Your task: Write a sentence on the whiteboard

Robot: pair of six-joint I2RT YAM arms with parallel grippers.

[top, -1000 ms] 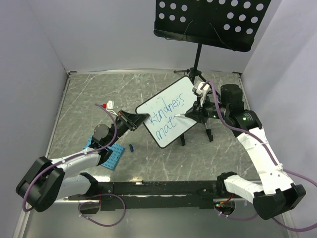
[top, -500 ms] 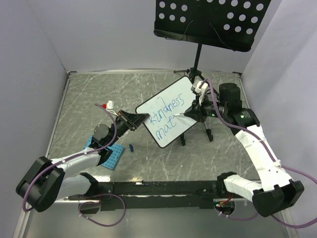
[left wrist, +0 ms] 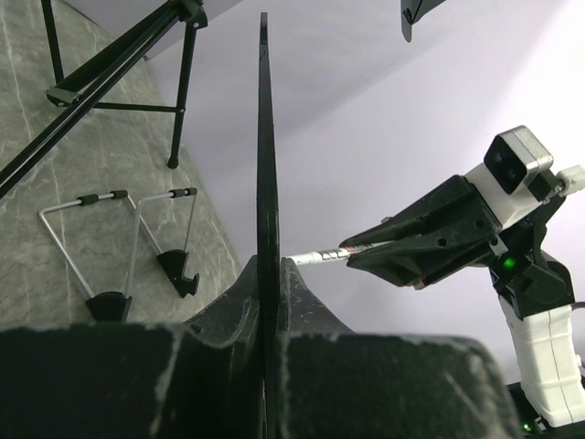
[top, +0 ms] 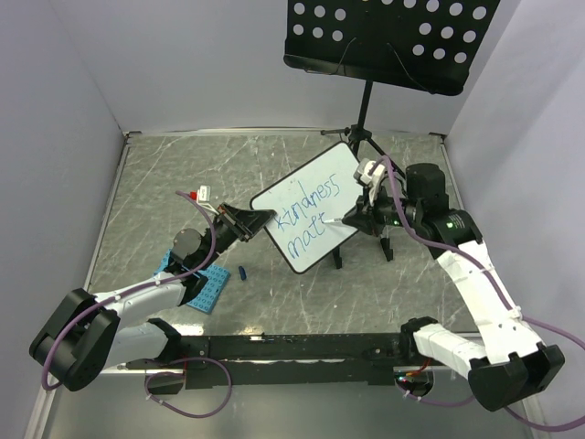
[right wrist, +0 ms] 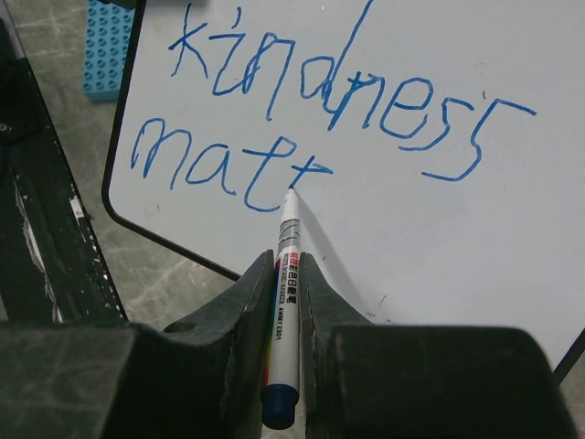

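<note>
The whiteboard point(top: 345, 170) is held tilted above the table, with my left gripper point(top: 259, 219) shut on its left edge. In the left wrist view the whiteboard point(left wrist: 263, 137) shows edge-on between the closed jaws of that gripper point(left wrist: 265, 262). The sentence point(right wrist: 338, 101) in blue marker reads "kindness" above "matt". My right gripper point(right wrist: 288, 263) is shut on a white marker point(right wrist: 284, 283) with a blue end. Its tip touches the board at the lower end of the last "t". From above, the right gripper point(top: 355, 219) sits at the board's right side.
A black perforated music-stand tray point(top: 393, 41) hangs at the back, its tripod legs point(top: 384, 240) under the board. A blue studded plate point(top: 207, 289) lies near the left arm, a small blue cap point(top: 243, 272) beside it. A wire easel point(left wrist: 110, 265) rests on the table.
The second line has grown from "mat" to "matt". My right gripper with the marker has shifted slightly down the board. The left gripper and board have stayed put.
</note>
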